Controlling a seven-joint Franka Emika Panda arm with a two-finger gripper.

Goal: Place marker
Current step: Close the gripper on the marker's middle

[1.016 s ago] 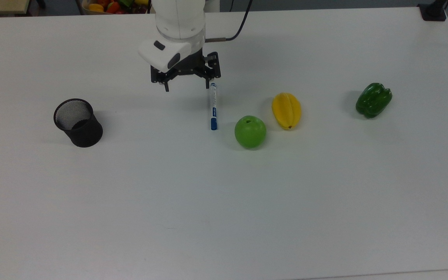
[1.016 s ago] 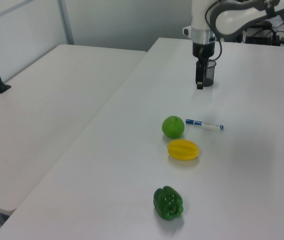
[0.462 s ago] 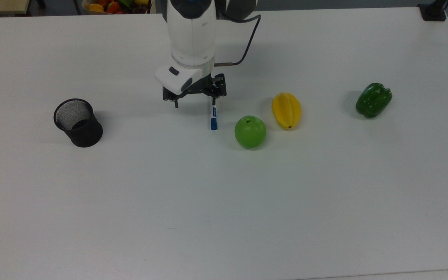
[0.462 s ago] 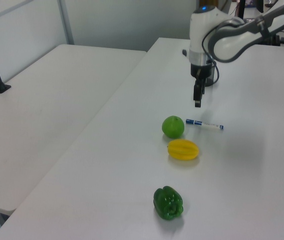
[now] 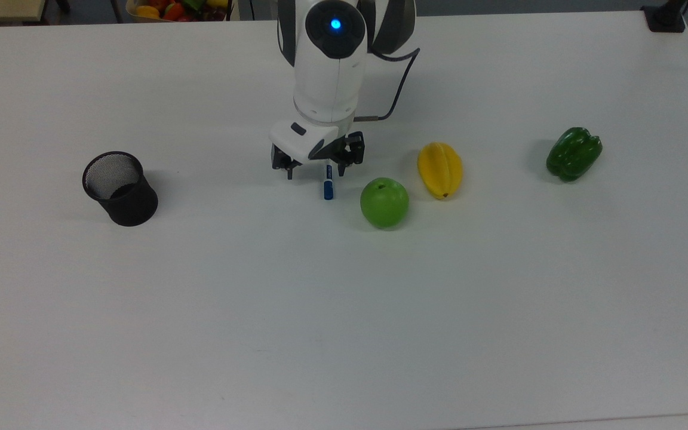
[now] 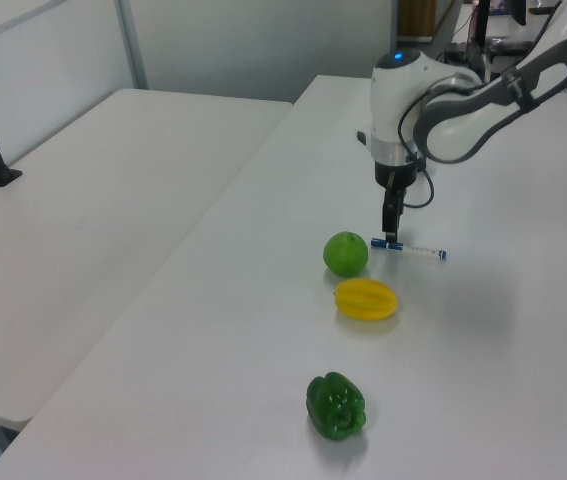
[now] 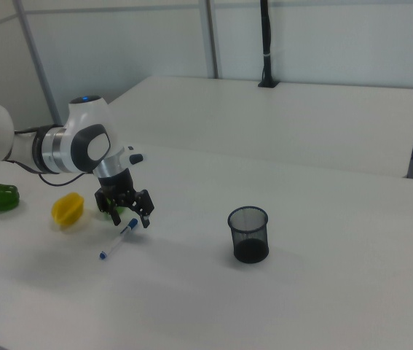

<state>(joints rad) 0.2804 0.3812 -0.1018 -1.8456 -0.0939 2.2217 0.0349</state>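
Your gripper (image 5: 315, 174) is hanging right over the marker (image 5: 328, 185), which lies flat on the white tabletop (image 5: 344, 298). In the top view the fingers (image 5: 289, 173) are spread apart, one on each side of the marker's blue cap, and nothing is clamped between them. Only the blue cap end pokes out below the gripper in the top view; the right view shows the whole pen (image 7: 117, 240) lying on the tabletop with the gripper (image 7: 124, 206) over its capped end.

The marker sits just beside the green apple (image 5: 384, 202), on the top view's left of it, close but not touching. Further to the top view's right you've got the yellow starfruit (image 5: 439, 169), then the green bell pepper (image 5: 574, 153) well apart. The black mesh cup (image 5: 120, 187) stands upright, well off to the top view's left. In the left view the fingers point straight down at the pen's blue cap (image 6: 379, 242).
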